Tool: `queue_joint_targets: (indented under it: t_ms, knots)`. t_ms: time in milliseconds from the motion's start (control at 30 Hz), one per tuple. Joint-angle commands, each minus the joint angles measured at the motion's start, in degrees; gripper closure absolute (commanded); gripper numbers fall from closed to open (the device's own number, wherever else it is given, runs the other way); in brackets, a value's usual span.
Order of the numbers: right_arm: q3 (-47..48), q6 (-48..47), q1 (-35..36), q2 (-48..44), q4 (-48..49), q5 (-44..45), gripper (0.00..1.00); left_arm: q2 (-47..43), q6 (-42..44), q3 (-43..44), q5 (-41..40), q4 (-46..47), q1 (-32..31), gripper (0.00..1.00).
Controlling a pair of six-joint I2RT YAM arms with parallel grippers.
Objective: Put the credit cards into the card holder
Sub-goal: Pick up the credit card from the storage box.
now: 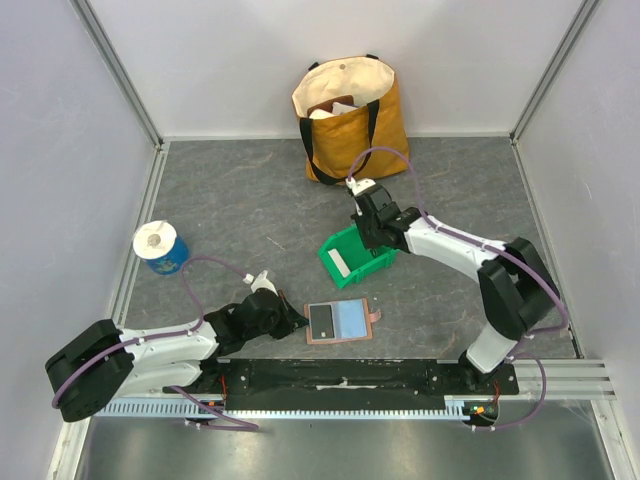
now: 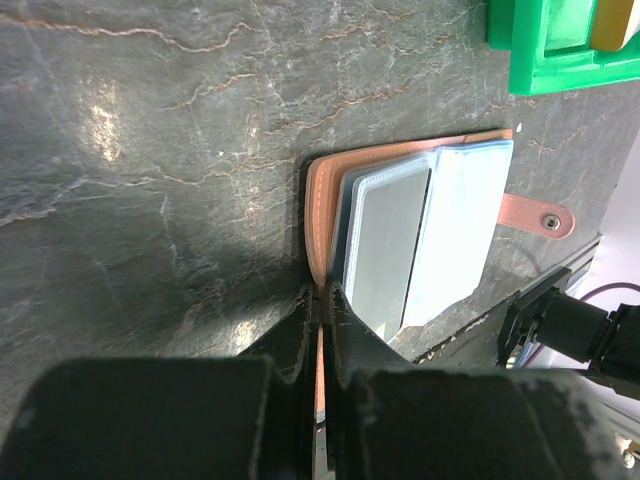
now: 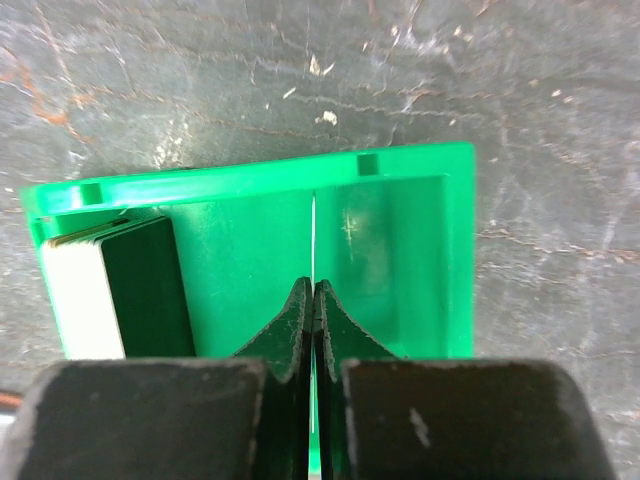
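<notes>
Near the left edge of the desk [image 1: 240,200], a dark slate-like slab veined with pale cracks, stands a blue roll [image 1: 160,247] with a round white top.

Further right, by the near edge, the left gripper [image 2: 320,300] lies low over the stone. Its black jaws are clenched on the card holder [image 1: 340,322], with a thin strip of the terracotta cover pinched between them. The holder lies open and flat close to the middle of the near edge. It is a stitched, leather-like rectangle with rounded corners. Its light blue-grey sleeves are glossy and fanned. A grey card [image 2: 385,245] shows behind the clear plastic of one sleeve. The snap tab [image 2: 535,215] sticks out of the side away from the jaws and carries a small metal stud.

Towards the middle of the desk sits the green bin [image 1: 355,255], made of smooth moulded plastic with squared walls. A stack of cards [image 3: 140,290] lies in one end of it, showing one white face and one dark.

Over the bin, the right gripper [image 3: 314,290] has its jaws clamped on a white credit card [image 3: 314,225]. We see the card edge-on, as a thin pale line.

Against the far edge slumps a cloth tote bag [image 1: 350,115], mustard and cream with black straps.
</notes>
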Motion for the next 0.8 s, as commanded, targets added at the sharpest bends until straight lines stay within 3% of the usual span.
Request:
queue_joint_targets:
  t_ms: [0,267,533,767]
  knots:
    - [4.48,-1.66,0.16,-7.40,-1.91,1.39,1.00,0.92,2.20,-2.49,-1.26,-7.87,0.41,0.98]
    - [1.33,3.25,0.16,-20.21,-5.35,-2.20,1.00,0.74,2.03,-2.40,-0.91,-7.79,0.32,0.98]
    - [-18.43,20.99,1.21,-38.94,-3.07,-15.65,1.00,0.83,2.03,-2.23,-0.56,-7.87,0.41,0.98]
    - [-32.33,36.38,11.05,-45.02,5.28,-11.10,1.00,0.83,1.85,-2.31,0.06,-7.79,0.23,0.98]
